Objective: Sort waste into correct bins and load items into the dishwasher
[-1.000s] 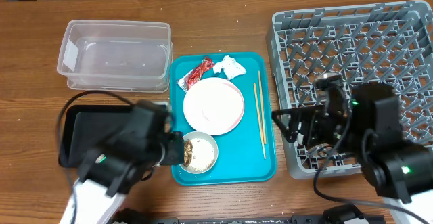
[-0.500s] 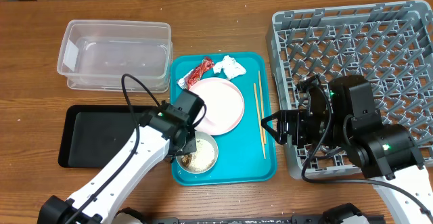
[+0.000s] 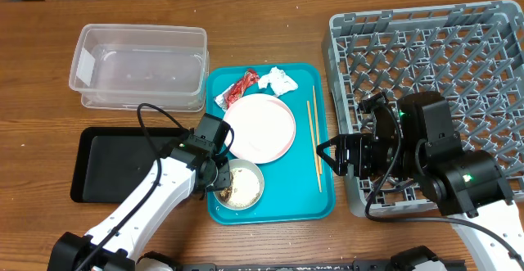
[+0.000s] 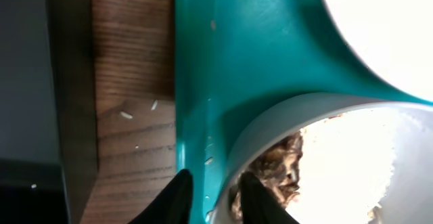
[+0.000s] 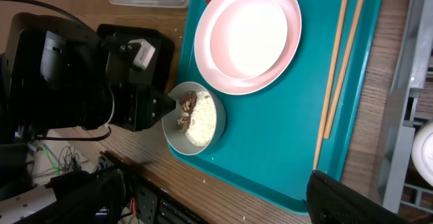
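Note:
My left gripper (image 3: 219,177) (image 4: 215,193) is closing on the left rim of a white bowl (image 3: 243,183) (image 4: 284,116), one finger outside and one inside on the beige-brown food scraps (image 4: 277,166). The bowl sits at the front left of the teal tray (image 3: 315,197). Behind it lies the pale pink plate (image 3: 258,129) (image 5: 252,34), with the chopsticks (image 3: 314,144) (image 5: 335,75) to its right. The red wrapper (image 3: 239,88) and the white tissue (image 3: 277,81) lie at the tray's back. My right gripper (image 3: 326,158) (image 5: 216,200) hangs open and empty over the tray's right edge.
The clear tub (image 3: 139,65) stands at the back left, with the black tray (image 3: 115,163) in front of it. The grey dish rack (image 3: 442,58) fills the right side, partly under my right arm. A few rice grains (image 4: 126,114) lie on the wood between the two trays.
My left arm came straight down to the bowl and its jaws narrowed onto the rim. The right arm shifted slightly left, then stayed still.

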